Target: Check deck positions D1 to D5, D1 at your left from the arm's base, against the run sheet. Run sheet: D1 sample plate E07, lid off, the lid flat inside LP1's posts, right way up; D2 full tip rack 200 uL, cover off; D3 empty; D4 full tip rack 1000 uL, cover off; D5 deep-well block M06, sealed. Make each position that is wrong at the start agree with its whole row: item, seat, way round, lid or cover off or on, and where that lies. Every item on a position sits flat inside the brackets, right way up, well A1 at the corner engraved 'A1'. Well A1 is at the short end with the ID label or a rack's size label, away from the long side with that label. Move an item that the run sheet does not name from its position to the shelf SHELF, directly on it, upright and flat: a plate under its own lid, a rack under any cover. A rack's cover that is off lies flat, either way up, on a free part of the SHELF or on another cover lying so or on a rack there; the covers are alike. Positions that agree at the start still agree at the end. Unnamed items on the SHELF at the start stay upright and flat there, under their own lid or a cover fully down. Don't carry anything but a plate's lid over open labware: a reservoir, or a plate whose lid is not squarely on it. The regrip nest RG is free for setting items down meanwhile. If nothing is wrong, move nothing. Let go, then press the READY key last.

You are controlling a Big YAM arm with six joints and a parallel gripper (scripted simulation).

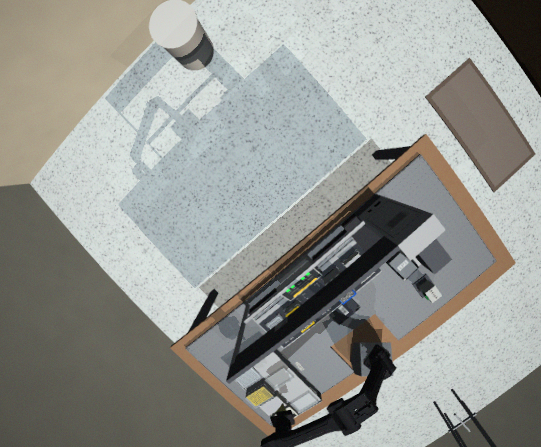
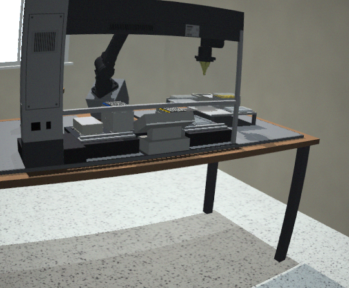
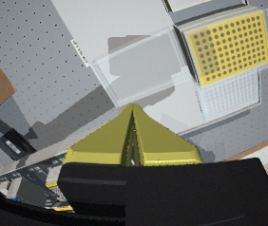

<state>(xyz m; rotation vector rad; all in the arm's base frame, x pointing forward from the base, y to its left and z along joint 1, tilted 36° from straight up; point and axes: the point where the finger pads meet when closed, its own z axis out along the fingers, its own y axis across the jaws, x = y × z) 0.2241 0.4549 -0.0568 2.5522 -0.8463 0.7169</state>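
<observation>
My gripper (image 3: 132, 110) has its yellow fingers shut, with nothing between them. In the exterior view it hangs (image 2: 204, 67) high above the shelf (image 2: 212, 110) at the deck's right end. Straight under the fingers in the wrist view lies a clear lid or cover (image 3: 142, 67), flat on the shelf. Right of it is a yellow tip rack (image 3: 230, 43), which also shows from above (image 1: 258, 397). On the deck row stand a white block (image 2: 88, 125) and two tip racks (image 2: 117, 116) (image 2: 173, 110).
The handler's black gantry beam (image 2: 153, 15) spans the deck just above my gripper, with a post (image 2: 237, 86) at its right end. The arm (image 1: 362, 401) reaches in from the table's edge. A brown mat (image 1: 479, 124) lies on the floor.
</observation>
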